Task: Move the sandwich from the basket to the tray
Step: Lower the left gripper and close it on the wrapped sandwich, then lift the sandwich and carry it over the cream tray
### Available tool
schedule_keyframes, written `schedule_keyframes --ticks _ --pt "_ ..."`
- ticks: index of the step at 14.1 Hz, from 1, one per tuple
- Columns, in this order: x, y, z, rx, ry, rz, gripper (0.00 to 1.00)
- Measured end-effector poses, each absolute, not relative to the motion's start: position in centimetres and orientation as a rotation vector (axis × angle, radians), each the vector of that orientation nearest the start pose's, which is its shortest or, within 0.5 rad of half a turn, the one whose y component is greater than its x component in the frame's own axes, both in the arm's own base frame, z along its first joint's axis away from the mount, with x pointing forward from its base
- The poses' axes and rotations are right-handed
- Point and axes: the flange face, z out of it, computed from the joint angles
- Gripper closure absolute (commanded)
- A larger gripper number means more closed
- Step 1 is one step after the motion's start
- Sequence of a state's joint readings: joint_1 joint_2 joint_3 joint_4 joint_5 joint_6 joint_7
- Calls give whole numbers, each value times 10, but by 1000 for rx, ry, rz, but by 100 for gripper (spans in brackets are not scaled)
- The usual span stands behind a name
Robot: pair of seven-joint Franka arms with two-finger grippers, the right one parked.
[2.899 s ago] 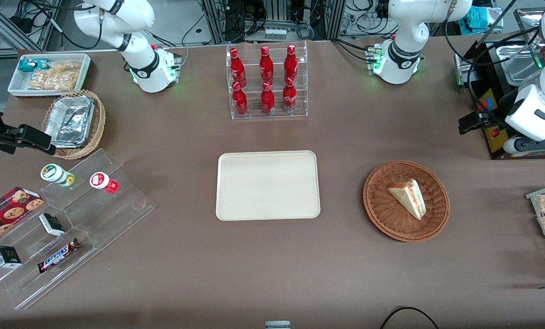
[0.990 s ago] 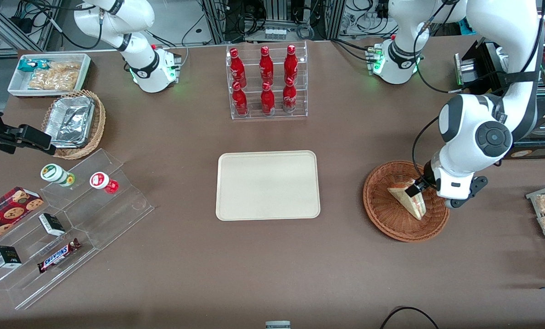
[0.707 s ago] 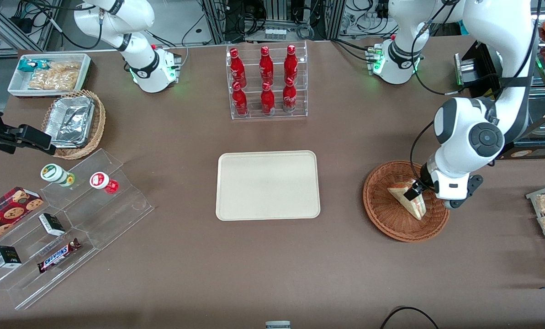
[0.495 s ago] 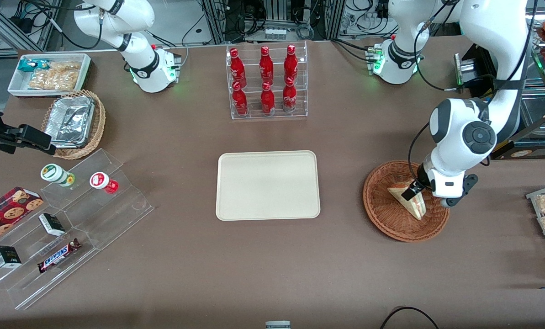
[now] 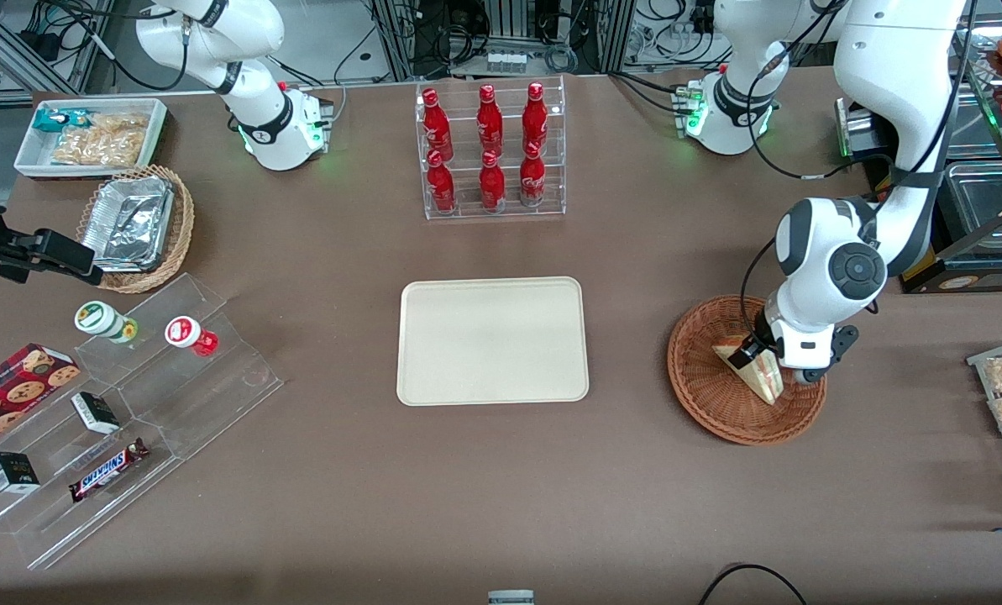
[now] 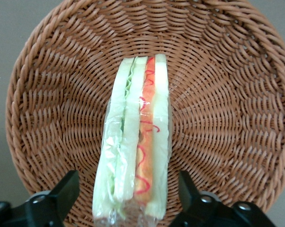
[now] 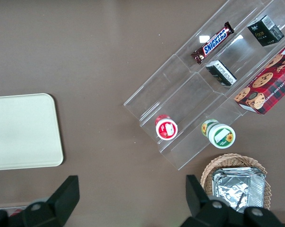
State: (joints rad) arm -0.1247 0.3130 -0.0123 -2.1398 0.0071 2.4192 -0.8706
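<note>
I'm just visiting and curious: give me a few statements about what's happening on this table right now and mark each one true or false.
1. The sandwich lies in the basket. True.
2. The tray holds a sandwich. False: nothing lies on it.
3. The gripper is open, one finger on each side of the sandwich. True.
4. The sandwich hangs lifted above the basket. False: it rests on the weave.
5. The bottle rack holds blue bottles. False: they are red.
</note>
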Motion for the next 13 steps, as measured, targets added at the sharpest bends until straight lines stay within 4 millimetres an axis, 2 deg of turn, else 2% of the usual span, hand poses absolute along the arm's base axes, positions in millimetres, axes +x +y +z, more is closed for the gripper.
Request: schedule_keyframes --ticks 1,4,7,9,11,13 --pt "563 -77 254 -2918 -1116 45 92" --pt "567 -76 260 -2923 -1122 25 94" --pt "576 -78 277 -2937 -1124 -16 96" --pt "578 -84 296 -2947 -1079 4 96" --pt "580 -108 318 -2988 -918 43 96" --pt "581 -146 337 -3036 -744 43 95"
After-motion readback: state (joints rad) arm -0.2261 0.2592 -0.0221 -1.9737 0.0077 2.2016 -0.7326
